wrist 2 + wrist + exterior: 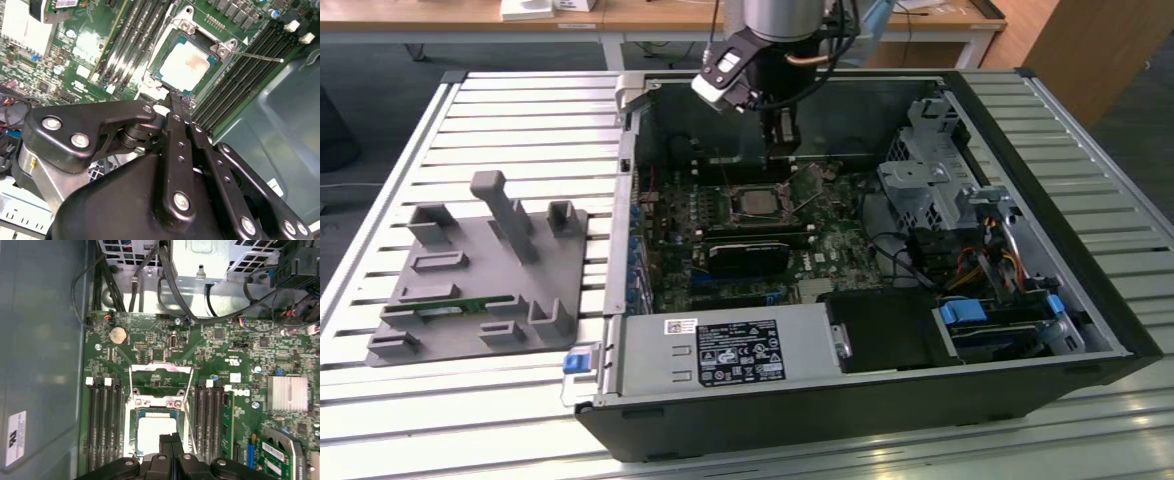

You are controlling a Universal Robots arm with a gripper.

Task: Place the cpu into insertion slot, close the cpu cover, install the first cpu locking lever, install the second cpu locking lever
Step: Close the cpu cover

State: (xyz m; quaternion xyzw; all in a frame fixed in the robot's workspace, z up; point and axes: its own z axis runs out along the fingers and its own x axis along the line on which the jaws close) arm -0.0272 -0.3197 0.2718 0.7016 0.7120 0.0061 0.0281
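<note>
Arm pose: your arm drops steeply into the open black computer case [881, 410], with its wrist above the green circuit board [150, 340].
Hand: your black gripper [170, 438] has its fingers pressed together on nothing and hangs over one edge of the chip.
Chip: the small square silver-grey cpu [156, 426] sits in the black insertion slot [132, 430].
Cover: the thin silver cpu cover [161, 369] lies flipped back, off the chip.
Lever: a thin silver wire lever [260, 56] juts over the memory slots.
</note>
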